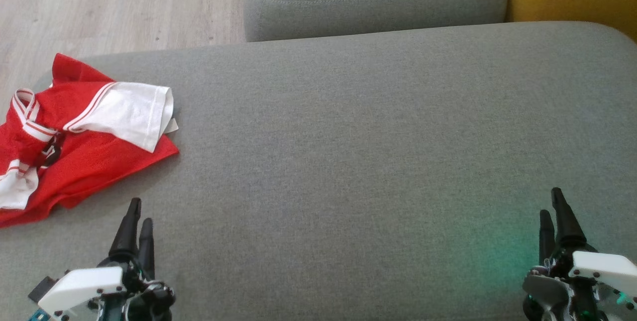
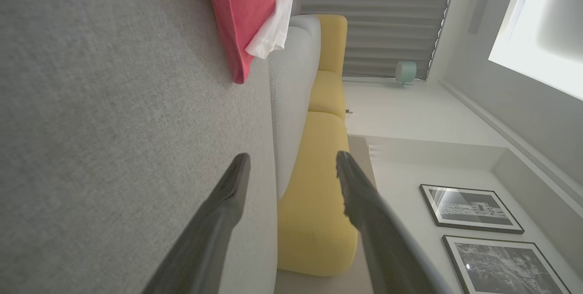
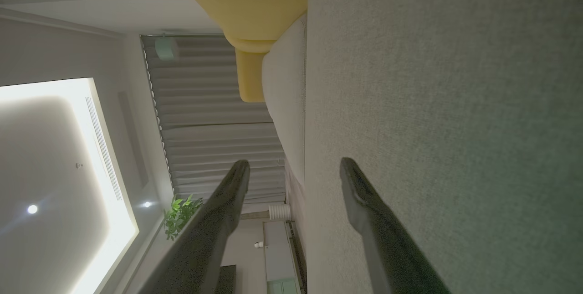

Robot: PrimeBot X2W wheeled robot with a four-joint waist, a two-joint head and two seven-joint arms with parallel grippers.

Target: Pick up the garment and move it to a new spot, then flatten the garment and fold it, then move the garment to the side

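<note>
Garment [image 1: 99, 161] bunched, white sleeve [image 1: 132, 114] pointing right.

left claw [image 1: 141, 211] spread, right claw [image 1: 551, 202] spread

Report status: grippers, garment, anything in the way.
Left gripper open, empty, near the garment. Right gripper open, empty, far right. Garment crumpled at grey cushion's left end, untouched. Nothing between it and left gripper.

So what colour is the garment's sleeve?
White sleeve on a red garment; clearest in the head view.
</note>
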